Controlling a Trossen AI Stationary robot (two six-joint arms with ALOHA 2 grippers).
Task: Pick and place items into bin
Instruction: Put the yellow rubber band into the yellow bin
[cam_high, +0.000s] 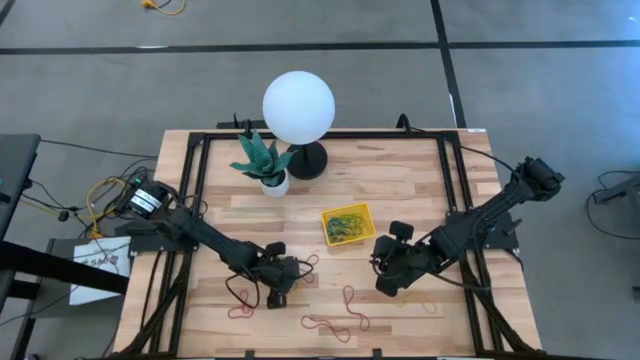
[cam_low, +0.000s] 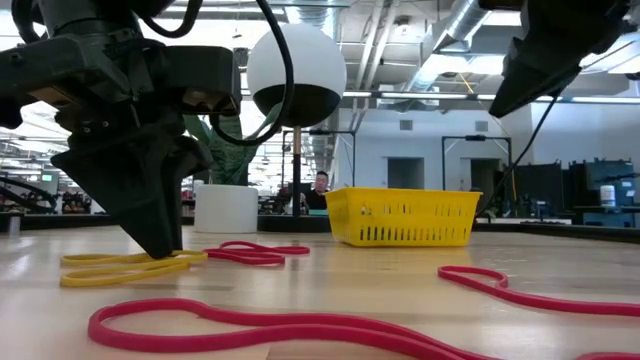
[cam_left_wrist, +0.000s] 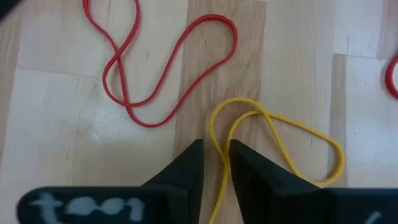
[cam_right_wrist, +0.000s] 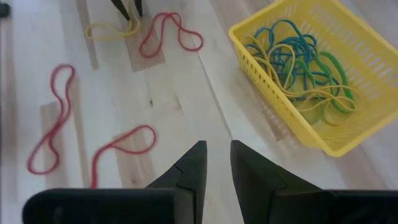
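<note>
My left gripper (cam_left_wrist: 216, 163) is down at the tabletop with its fingers nearly together, one strand of the yellow band (cam_left_wrist: 273, 140) between them. I judge it not yet held, as the gap is not fully closed. The band's loop stretches away from my fingertips, its long axis roughly across my fingers, and a red band (cam_left_wrist: 168, 68) lies just beyond it. The bin (cam_high: 348, 224) sits up the table and toward my right arm, already holding green, blue and yellow bands. My right gripper (cam_right_wrist: 216, 163) hovers close beside the bin with its fingers slightly apart and nothing in them. The carry I expect runs from my left fingertips toward the bin.
</note>
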